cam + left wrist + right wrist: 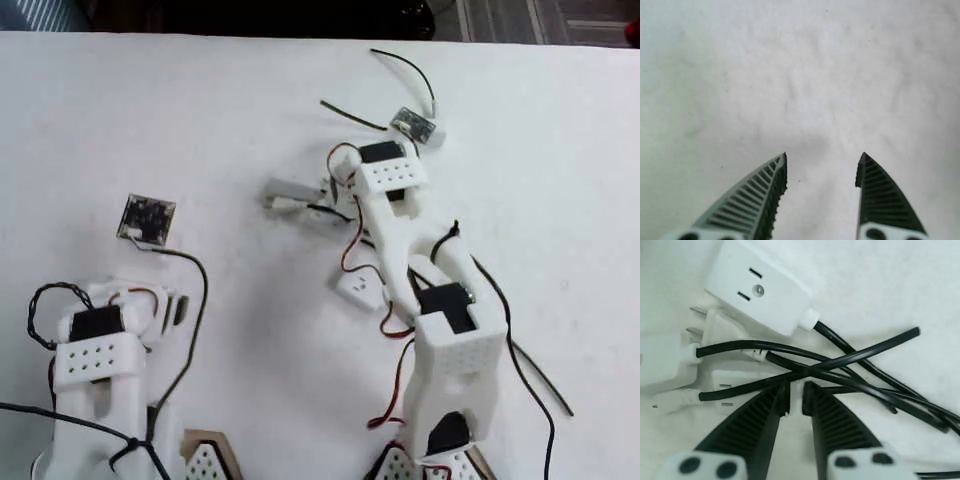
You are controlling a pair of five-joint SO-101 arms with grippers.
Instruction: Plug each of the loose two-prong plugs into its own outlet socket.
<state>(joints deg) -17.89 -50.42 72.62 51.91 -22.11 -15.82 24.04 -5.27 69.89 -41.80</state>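
Note:
In the right wrist view a white outlet socket (760, 290) with two slots lies face up on a black cord. Beside it a white two-prong plug (715, 322) lies loose, along with another white plug body (715, 390) and a white block (662, 362). Black cords (840, 360) cross just ahead of my right gripper (796, 387), whose fingers stand almost together with nothing visibly between them. In the high view it (280, 197) points toward the back and down at mid-table. My left gripper (822, 157) is open over bare white table, low at the front left (175, 308).
A dark square piece (148, 220) on a black cord lies near the left arm. A small grey piece (415, 125) with cords sits behind the right arm. A white outlet socket lies by the right arm's forearm. The white table (250, 90) has free room at the back left.

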